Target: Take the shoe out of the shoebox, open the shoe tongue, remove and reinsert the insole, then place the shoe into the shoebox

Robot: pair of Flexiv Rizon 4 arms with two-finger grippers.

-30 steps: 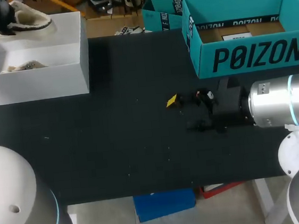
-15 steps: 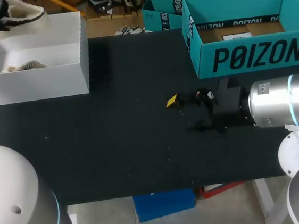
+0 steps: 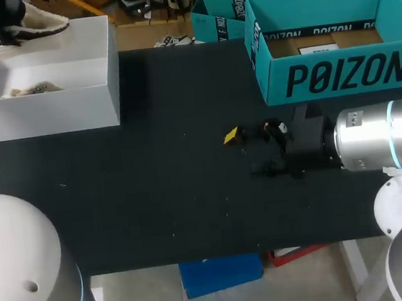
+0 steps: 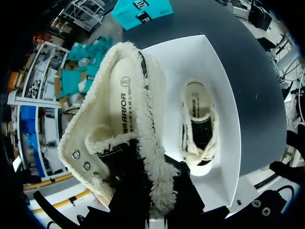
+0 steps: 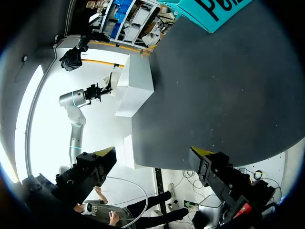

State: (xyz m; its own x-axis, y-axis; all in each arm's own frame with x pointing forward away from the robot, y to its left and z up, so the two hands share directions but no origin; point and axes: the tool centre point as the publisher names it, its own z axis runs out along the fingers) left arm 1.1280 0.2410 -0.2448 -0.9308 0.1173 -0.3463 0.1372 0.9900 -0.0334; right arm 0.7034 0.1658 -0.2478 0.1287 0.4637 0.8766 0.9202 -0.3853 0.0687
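My left tool (image 4: 151,193) is clenched on the fleecy rim of the shoe (image 4: 119,114), holding it above the white shoebox (image 4: 228,109). I judge the shoe light and soft, and its collar likely to squash and slip, so the firmer sole edge would give a surer hold. A second shoe (image 4: 198,126) lies in the box below. My right tool (image 5: 153,157) hangs released over the worktop (image 3: 154,184), near the teal box (image 3: 333,43).

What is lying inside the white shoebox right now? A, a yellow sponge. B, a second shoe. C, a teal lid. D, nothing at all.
B: the left wrist view shows a second shoe lying on the floor of the white shoebox, below the held shoe.
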